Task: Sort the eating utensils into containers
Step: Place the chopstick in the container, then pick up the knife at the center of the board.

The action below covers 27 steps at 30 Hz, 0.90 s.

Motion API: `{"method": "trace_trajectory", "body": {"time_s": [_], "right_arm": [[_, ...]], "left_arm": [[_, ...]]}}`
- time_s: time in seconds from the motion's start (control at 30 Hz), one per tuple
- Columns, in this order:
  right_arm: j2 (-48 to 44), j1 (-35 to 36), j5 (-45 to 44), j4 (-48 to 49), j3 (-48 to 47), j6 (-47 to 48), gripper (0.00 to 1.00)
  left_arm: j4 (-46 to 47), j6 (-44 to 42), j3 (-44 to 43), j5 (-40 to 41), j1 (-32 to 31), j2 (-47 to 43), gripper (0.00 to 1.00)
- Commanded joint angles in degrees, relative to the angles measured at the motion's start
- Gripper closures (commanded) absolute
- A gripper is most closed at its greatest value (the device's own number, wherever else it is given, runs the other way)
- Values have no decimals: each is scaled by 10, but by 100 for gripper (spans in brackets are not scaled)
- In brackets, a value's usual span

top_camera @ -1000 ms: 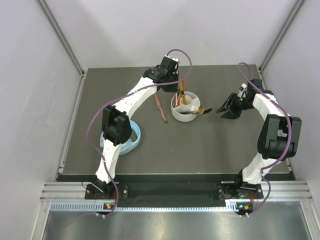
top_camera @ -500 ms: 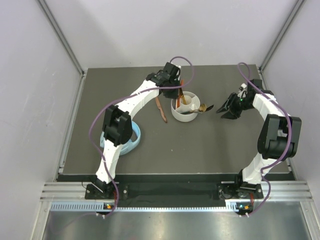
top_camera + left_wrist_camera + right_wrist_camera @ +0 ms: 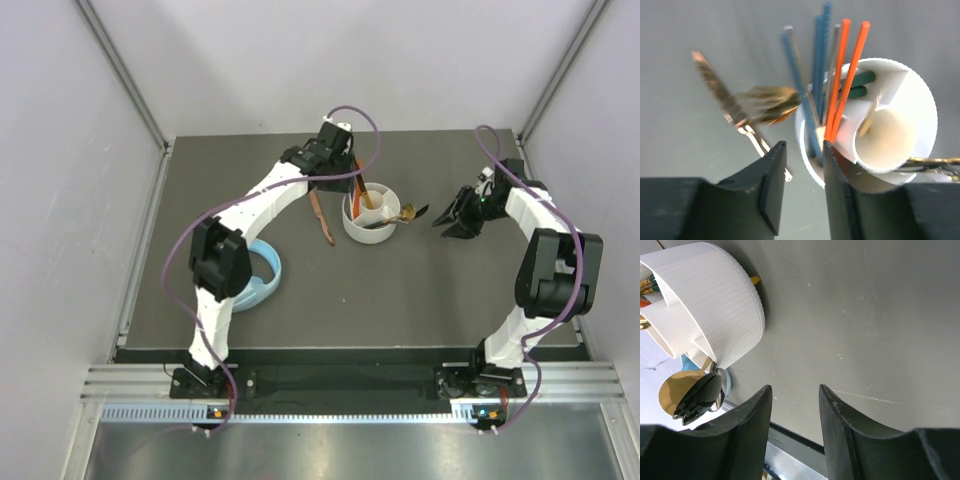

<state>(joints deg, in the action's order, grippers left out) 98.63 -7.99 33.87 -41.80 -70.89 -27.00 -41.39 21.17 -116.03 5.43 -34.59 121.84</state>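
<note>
- White divided holder (image 3: 369, 220) sits mid-bench, toward the far edge. Orange chopsticks (image 3: 845, 75) and teal chopsticks (image 3: 817, 55) stand inside it.
- I see my left gripper (image 3: 802, 160) hovering at its left rim, jaws narrowly parted and empty.
- Right gripper (image 3: 792, 400) hangs nearer the right edge, jaws apart, holding nothing.
- Bronze utensil (image 3: 322, 215) lies just left of the holder.

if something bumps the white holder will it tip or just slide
Probably slides rather than tips: the white holder looks wider than tall and sits flat on the table. Its thin ribbed wall suggests light plastic, so a small nudge may shift it. The orange chopsticks stand well above the rim, so a knock on them could lever it over.
</note>
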Motion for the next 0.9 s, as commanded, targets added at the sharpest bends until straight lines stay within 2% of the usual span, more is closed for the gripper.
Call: {"method": "trace_trajectory", "body": {"time_s": [0.0, 0.23, 0.33, 0.4, 0.47, 0.6, 0.67, 0.87], "right_arm": [[-30, 4, 2, 3, 5, 12, 57], [-33, 4, 4, 1, 4, 19, 57], [-34, 4, 7, 1, 4, 23, 57], [-35, 4, 6, -2, 4, 26, 57], [-35, 4, 7, -5, 2, 28, 57], [-38, 4, 7, -6, 2, 32, 57], [-43, 4, 6, -7, 5, 34, 57], [-49, 1, 6, -4, 22, 36, 57]], "left_arm": [[87, 23, 68, 69, 8, -133, 57], [18, 127, 146, 100, 51, -175, 55], [-6, 198, 158, 62, 74, -146, 54], [-6, 231, 157, 3, 84, -106, 54], [-5, 231, 140, -29, 87, -52, 54], [-106, 254, 32, -78, 89, 58, 53], [-113, 261, 21, -89, 87, 90, 53], [-84, 266, 57, -63, 86, 74, 52]]}}
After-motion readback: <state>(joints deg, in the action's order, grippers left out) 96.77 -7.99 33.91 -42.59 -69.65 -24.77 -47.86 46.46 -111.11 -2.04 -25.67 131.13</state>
